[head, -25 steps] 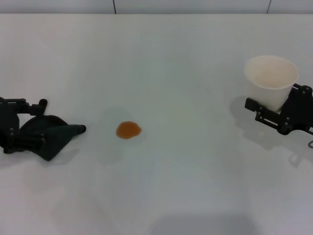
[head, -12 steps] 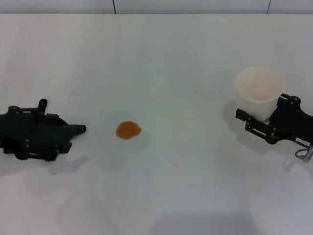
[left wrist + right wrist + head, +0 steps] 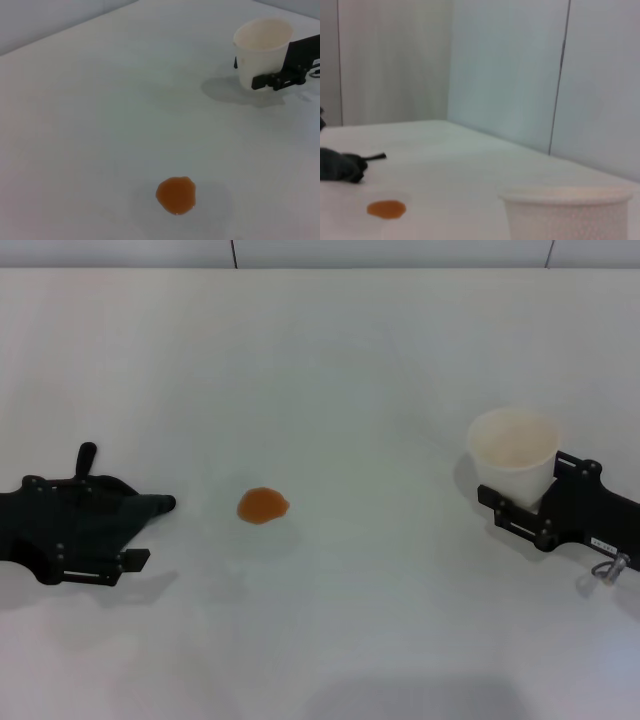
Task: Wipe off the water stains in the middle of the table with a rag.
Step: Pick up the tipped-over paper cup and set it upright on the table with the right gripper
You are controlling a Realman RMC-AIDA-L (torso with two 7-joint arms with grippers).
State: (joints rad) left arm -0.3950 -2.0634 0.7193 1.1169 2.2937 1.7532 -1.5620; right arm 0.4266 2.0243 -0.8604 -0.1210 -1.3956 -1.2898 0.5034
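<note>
Head view: small roundish orange-brown liquid blot point(image 3: 263, 505) sits mid-way across the plain white table point(image 3: 330, 360). My left pincer point(image 3: 85, 540) lies over the dark charcoal cloth rag point(image 3: 125, 505) at table's left, near the blot but apart; fingers spread wide. My right pincer point(image 3: 515, 510) is closed on the white paper cup point(image 3: 512, 452), far right.

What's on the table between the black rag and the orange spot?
Nothing: in the head view, only bare table separates the rag from the orange spot.
</note>
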